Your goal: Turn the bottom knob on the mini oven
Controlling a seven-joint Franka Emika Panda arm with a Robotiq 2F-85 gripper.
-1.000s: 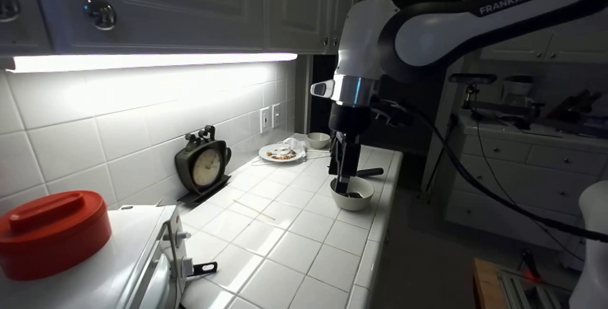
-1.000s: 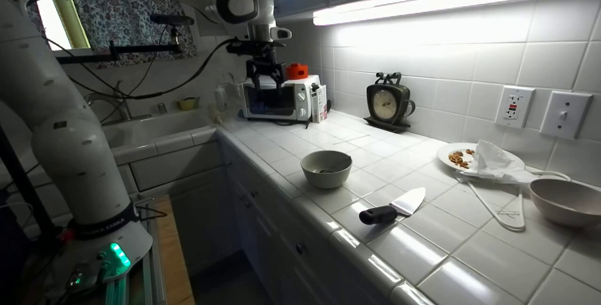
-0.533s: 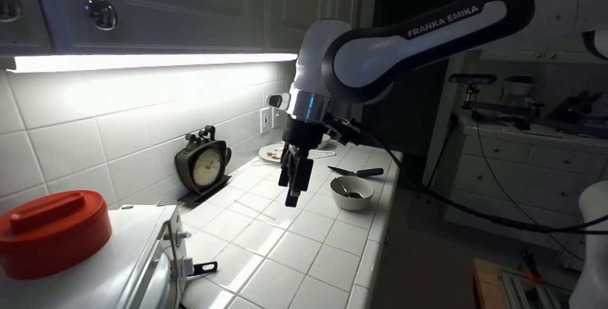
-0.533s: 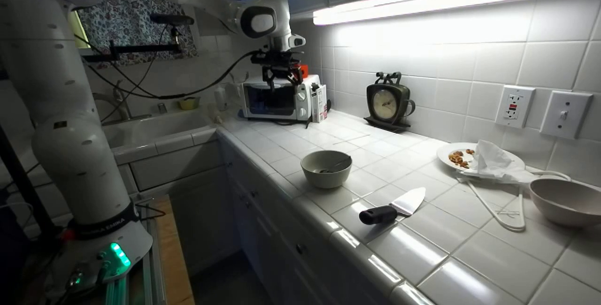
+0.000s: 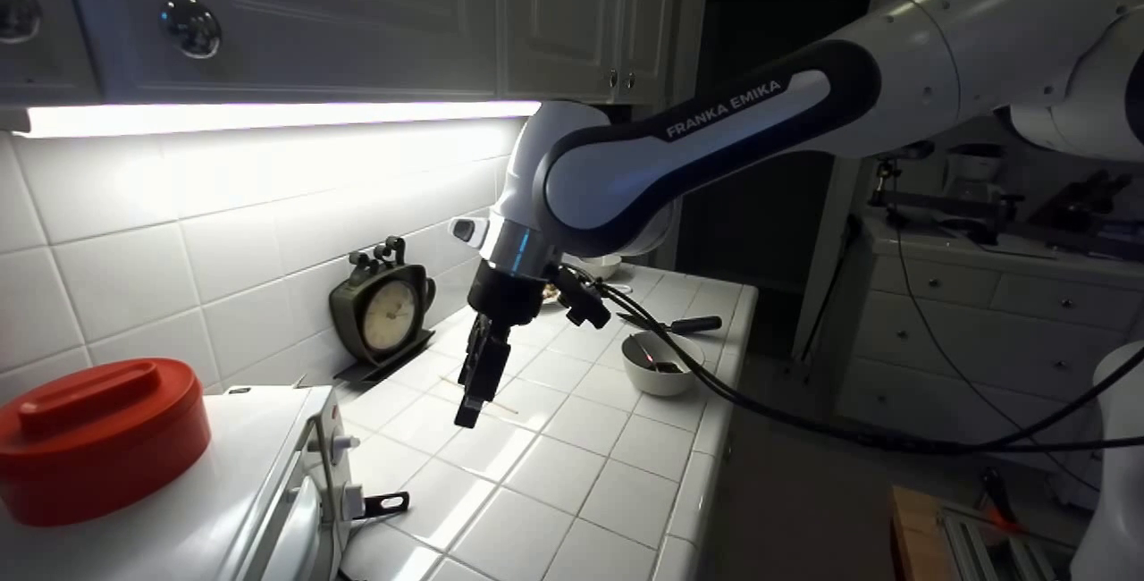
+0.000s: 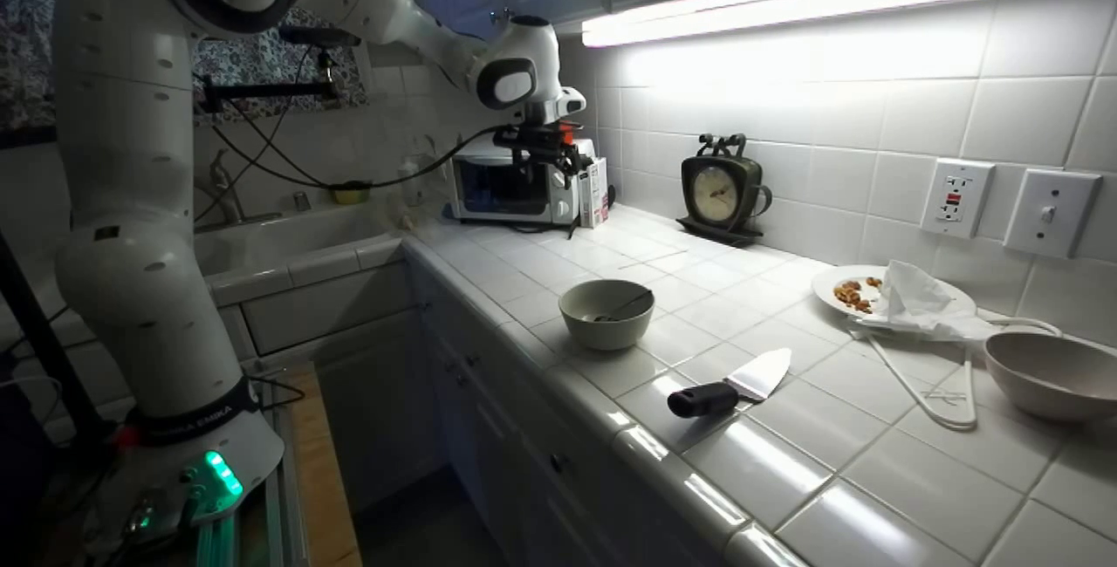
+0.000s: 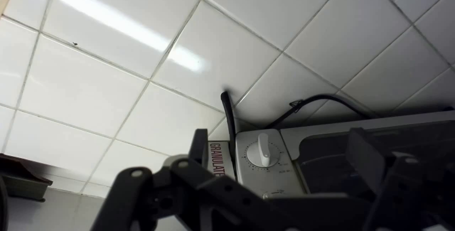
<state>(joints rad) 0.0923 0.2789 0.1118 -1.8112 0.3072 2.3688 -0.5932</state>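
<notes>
Bottom knob [image 7: 261, 154]: on the control panel [image 7: 259, 180] of the mini oven [image 6: 499, 194], at the end nearest the tabletop [image 5: 554, 487]; a white disc with a raised bar [image 7: 263, 146] across it.
Knob's feel: probably hard, light plastic, smooth enough to slip under a weak pinch; I would expect a little stiffness in the turn, and a sideways tug could strain its mounting.
Raised bar: the place to take hold, pinched on its two flat sides near the middle, then twisted about the knob's own centre.
Fingers [image 7: 199, 145]: spread wide and holding nothing; in an exterior view they stand apart from the panel, so the reach looks unfinished.
Mini oven: looks far heavier than its knob, yet a hard shove might slide it; best approached softly.
Black handle [image 7: 230, 119]: juts out just beside the panel, where the fingers could snag it.
Carton [image 7: 219, 158]: lettered "GRANULATE", beside that handle, likely to tip if knocked.
Red pot [image 5: 103, 442]: on the oven's top, apt to shift if the oven jolts.
</notes>
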